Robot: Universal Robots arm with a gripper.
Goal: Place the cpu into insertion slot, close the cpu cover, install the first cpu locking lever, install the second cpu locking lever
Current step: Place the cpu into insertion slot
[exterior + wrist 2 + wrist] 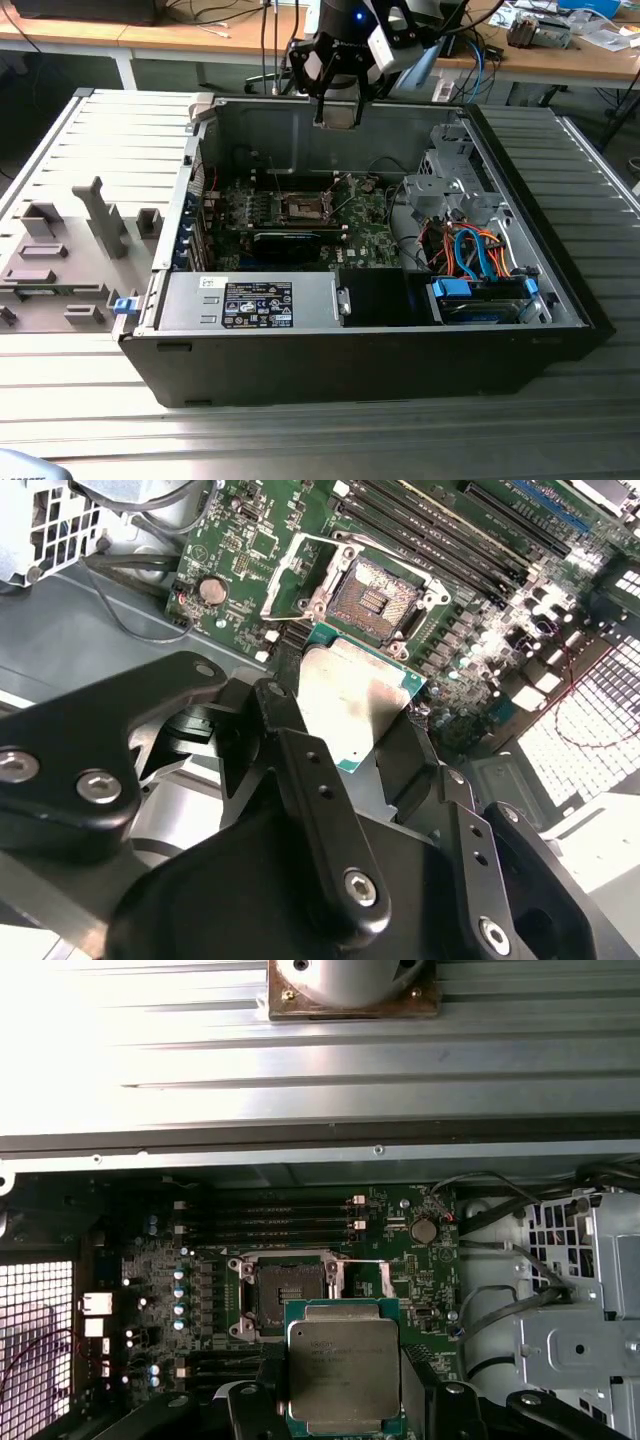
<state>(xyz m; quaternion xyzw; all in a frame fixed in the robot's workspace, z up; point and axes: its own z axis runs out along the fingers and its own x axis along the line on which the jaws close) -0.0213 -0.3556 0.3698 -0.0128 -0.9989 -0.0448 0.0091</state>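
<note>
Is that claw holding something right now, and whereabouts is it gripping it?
Yes. The gripper holds the cpu, the flat silvery square chip, pinched between its fingers by two opposite side edges.

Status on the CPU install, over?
Pincer shut on chip. Chip in the air over the case, not seated. Socket open and bare. Nothing seen between them.

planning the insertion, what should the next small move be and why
Probably a short shift to centre the cpu over the socket before descending. The gripper is shut on the cpu, and in the first wrist view the chip sits offset from the empty, uncovered socket; in the exterior view the gripper hangs above the case.
</note>
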